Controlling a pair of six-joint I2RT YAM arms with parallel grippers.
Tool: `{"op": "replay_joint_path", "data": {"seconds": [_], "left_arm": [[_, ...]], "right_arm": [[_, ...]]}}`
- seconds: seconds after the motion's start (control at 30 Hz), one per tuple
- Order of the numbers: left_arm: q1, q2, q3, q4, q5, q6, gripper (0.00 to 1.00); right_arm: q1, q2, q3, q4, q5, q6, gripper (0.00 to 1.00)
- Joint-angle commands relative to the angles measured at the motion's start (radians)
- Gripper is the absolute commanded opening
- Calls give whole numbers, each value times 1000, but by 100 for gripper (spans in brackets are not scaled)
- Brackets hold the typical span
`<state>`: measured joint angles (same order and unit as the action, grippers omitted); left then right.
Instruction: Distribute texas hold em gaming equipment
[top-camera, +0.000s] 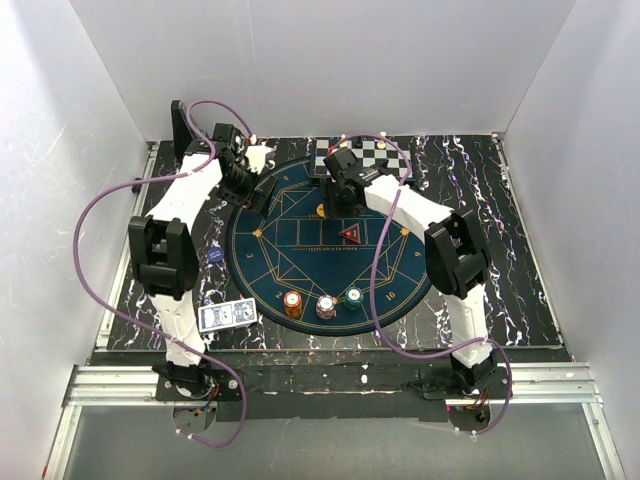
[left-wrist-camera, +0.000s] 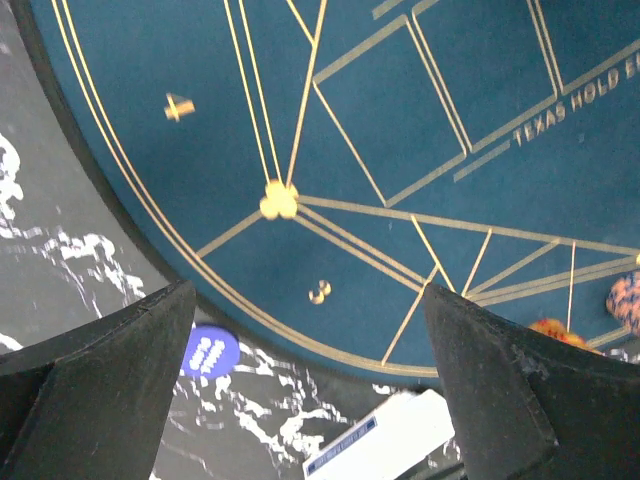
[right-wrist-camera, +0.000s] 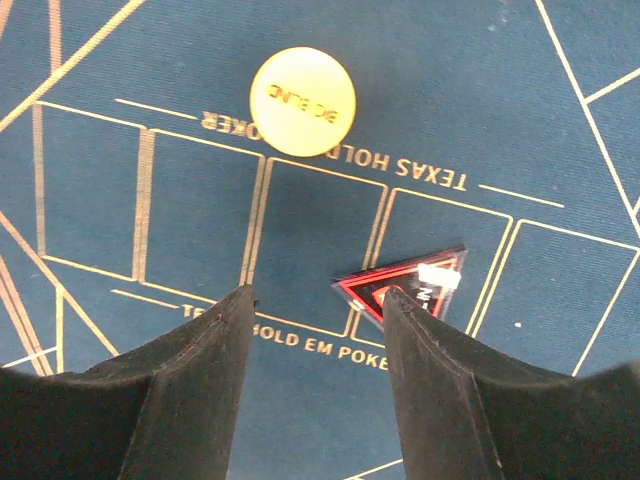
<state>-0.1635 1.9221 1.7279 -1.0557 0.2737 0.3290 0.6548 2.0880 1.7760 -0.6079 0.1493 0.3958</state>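
On the round dark-blue mat (top-camera: 270, 255) lie a red triangular marker (top-camera: 349, 233) and a yellow disc (top-camera: 321, 210). My right gripper (top-camera: 340, 200) hovers over them, open and empty. In the right wrist view the triangle (right-wrist-camera: 410, 285) lies flat just past the gripper's (right-wrist-camera: 318, 296) right fingertip, with the disc (right-wrist-camera: 302, 101) farther off. Orange (top-camera: 292, 303), white-pink (top-camera: 326, 306) and teal (top-camera: 353, 297) chip stacks stand at the mat's near edge. A blue chip (top-camera: 214, 256) and the cards (top-camera: 227, 316) lie on the table to the left. My left gripper (top-camera: 258, 195) hangs wide open above the mat's left part (left-wrist-camera: 308, 292), holding nothing.
A black-and-white chessboard (top-camera: 362, 155) sits at the back, behind the right gripper. The marbled black table (top-camera: 500, 250) extends right of the mat. White walls enclose the table on three sides. In the left wrist view the blue chip (left-wrist-camera: 210, 352) and card box (left-wrist-camera: 385, 440) show below the mat's rim.
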Motion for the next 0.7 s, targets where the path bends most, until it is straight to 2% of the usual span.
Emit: {"op": "replay_joint_path", "data": {"seconds": [0.0, 0.33, 0.67], "left_arm": [[9, 70, 166, -62, 45, -39, 98], [-7, 38, 136, -40, 42, -50, 98], [-7, -26, 61, -33, 25, -45, 98]], "right_arm": [[-4, 24, -32, 23, 45, -17, 61], [-14, 32, -99, 54, 76, -31, 57], [-6, 110, -4, 16, 137, -14, 56]]}}
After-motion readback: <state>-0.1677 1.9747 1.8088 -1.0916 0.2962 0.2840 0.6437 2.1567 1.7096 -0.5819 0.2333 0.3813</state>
